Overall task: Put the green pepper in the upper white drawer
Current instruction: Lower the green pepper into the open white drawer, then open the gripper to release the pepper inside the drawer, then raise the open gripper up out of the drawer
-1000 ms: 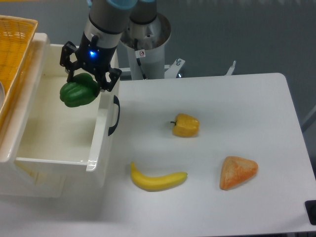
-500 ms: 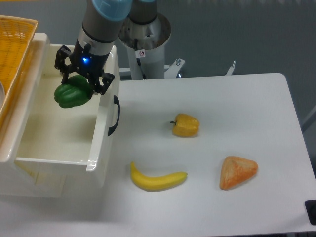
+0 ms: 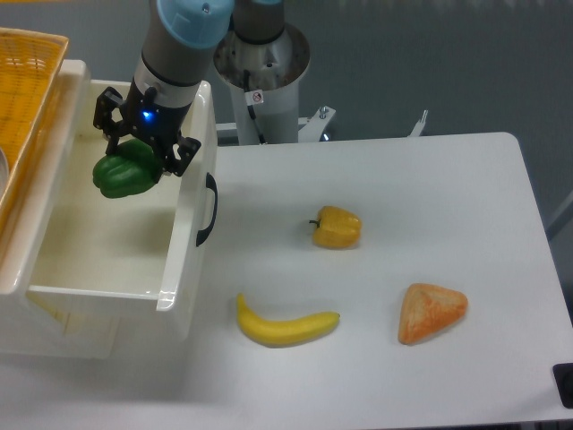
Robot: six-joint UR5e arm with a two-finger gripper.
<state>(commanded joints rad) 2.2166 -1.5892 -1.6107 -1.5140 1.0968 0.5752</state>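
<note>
At the far left a yellow-orange woven basket (image 3: 22,98) is cut off by the frame edge, so its contents cannot be made out. Beside it, the upper white drawer (image 3: 183,242) is seen pulled open, its black handle (image 3: 208,210) facing the bench (image 3: 430,206). Above the drawer's interior, toward its rear right part, the green pepper (image 3: 121,172) is held clear of the floor by the end effector (image 3: 139,143), whose fingers are closed around the pepper's upper part; the contact itself is partly hidden by the pepper and the wrist. The carry is judged nearly complete: the pepper is over the drawer, and lowering and release are left. Further right, a banana (image 3: 286,324), a yellow pepper (image 3: 337,227) and a triangular orange pastry-like item (image 3: 431,312) lie well apart on the bench, untouched. A dark object at the bottom-right corner is cropped and cannot be identified.
</note>
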